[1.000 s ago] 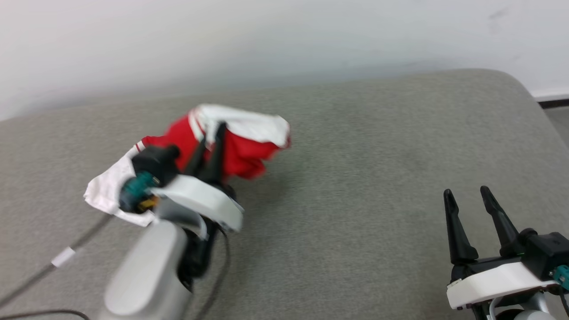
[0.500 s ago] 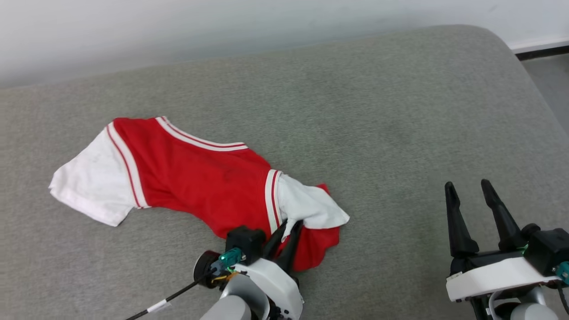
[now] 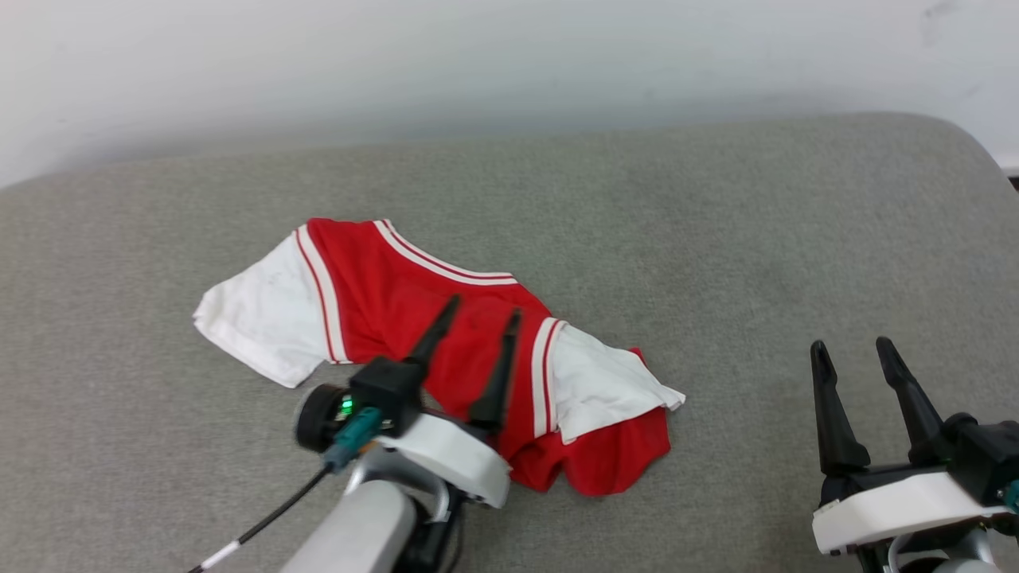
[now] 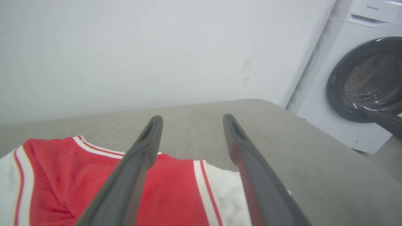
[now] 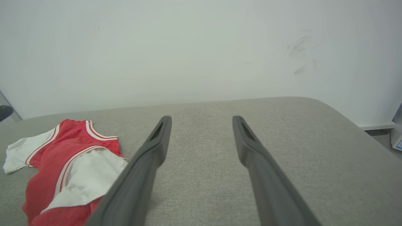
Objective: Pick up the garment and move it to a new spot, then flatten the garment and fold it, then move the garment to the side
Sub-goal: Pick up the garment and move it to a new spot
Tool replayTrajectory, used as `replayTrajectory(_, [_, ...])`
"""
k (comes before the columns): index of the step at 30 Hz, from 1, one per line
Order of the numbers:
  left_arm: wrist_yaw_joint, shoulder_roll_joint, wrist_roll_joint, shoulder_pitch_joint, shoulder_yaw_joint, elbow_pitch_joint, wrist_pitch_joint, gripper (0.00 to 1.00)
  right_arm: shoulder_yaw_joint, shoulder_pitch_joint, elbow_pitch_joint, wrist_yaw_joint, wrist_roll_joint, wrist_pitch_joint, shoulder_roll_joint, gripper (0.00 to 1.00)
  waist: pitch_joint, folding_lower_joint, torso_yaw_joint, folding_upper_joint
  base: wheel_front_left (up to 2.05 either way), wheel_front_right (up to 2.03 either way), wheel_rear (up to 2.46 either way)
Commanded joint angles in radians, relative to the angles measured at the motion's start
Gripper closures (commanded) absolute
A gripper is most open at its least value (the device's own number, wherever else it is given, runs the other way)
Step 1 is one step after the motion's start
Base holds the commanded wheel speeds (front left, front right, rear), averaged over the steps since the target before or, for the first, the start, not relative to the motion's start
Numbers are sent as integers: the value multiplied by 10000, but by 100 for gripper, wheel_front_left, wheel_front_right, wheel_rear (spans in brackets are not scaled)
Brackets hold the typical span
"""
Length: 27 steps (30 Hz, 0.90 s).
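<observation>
As the garment [image 3: 374,278] lies rumpled and unheld, the left gripper [image 3: 486,306] and right gripper [image 3: 850,344], jaws apart, should next flatten it.

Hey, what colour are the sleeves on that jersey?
White sleeves, edged with red-and-white stripes where they meet the red jersey. Head view shows it best.

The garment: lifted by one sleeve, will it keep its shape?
Probably not: the garment lies limp and creased, one white sleeve flopped over the red body, so it should droop. Pushed, it would likely bunch on the textured grey cushion.
</observation>
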<state>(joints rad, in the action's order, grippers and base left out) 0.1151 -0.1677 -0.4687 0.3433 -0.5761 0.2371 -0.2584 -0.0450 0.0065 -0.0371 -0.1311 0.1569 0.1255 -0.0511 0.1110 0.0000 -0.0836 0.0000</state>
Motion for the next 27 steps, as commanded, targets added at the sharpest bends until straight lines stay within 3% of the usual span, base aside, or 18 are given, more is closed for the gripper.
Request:
replayTrajectory(1, [70,-91,31,-197,94,-39,-36,0,-14,150,-71,7,-23,-30,8,0,-211,0,206,0,0,0,0])
replayTrajectory(7, [612,-803,-31,-803,1132,39,-78,0,-136,622,-249,7,-76,-275,10,0,-675,0,367,0,0,0,0])
replayTrajectory(14, [887,-1393,-201,-1787,2081,84,-73,0,-178,1091,-421,7,23,-576,10,0,-1167,0,309,0,0,0,0])
replayTrajectory(21, [545,-1639,-363,-2356,2204,-49,-69,0,-169,1350,-679,7,74,-838,10,0,-1332,0,234,0,0,0,0])
replayTrajectory(27, [522,-1680,-337,-2396,2192,-182,-70,0,-199,1341,-793,7,110,-956,9,0,-1312,0,240,0,0,0,0])
